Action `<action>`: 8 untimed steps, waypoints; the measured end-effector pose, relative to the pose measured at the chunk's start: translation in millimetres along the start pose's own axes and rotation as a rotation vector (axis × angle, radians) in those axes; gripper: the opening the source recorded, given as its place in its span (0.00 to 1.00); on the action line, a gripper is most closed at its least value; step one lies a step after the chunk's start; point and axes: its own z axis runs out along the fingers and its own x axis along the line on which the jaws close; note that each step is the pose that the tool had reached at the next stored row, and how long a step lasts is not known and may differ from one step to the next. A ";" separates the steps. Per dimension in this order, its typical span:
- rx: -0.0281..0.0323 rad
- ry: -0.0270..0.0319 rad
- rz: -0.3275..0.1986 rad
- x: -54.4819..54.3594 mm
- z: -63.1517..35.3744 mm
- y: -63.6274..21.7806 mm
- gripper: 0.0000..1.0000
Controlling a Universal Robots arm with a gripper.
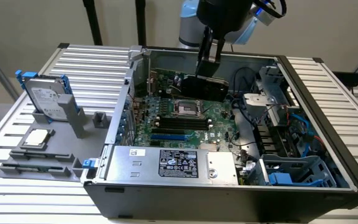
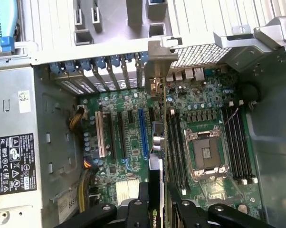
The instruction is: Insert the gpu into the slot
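Note:
The gpu (image 1: 205, 87), a flat black card, hangs upright inside the open computer case, above the green motherboard near the CPU socket. My gripper (image 1: 208, 72) comes down from above and is shut on its upper edge. In the wrist view the gpu (image 2: 163, 142) is seen edge-on, with its silvery bracket (image 2: 157, 64) at the case's rear wall and my gripper (image 2: 155, 206) clamped around it. The slot (image 1: 168, 137), a long bright-blue strip, lies on the board below. In the wrist view the slot (image 2: 143, 133) runs parallel to the card's edge and slightly to one side of it.
A silver labelled power supply (image 1: 166, 163) fills the case's front corner. Black memory strips (image 1: 182, 123) and the CPU socket (image 2: 204, 152) lie beside the slot, and a white connector (image 2: 100, 135) lies on its other side. A blue drive cage (image 1: 291, 170) and cables crowd the exterior view's right. A hard drive (image 1: 45, 100) stands outside.

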 end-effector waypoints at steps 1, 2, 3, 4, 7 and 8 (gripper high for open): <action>-0.0006 -0.0023 -0.005 1.5 1.5 0.2 0.26; -0.0011 -0.0047 -0.009 3.3 3.2 0.2 0.26; -0.0015 -0.0066 -0.012 5.0 4.8 0.1 0.26; -0.0019 -0.0085 -0.016 6.9 6.4 -0.1 0.26; -0.0033 -0.0142 -0.026 12.5 10.9 -0.7 0.26; -0.0037 -0.0162 -0.030 14.4 12.5 -0.9 0.26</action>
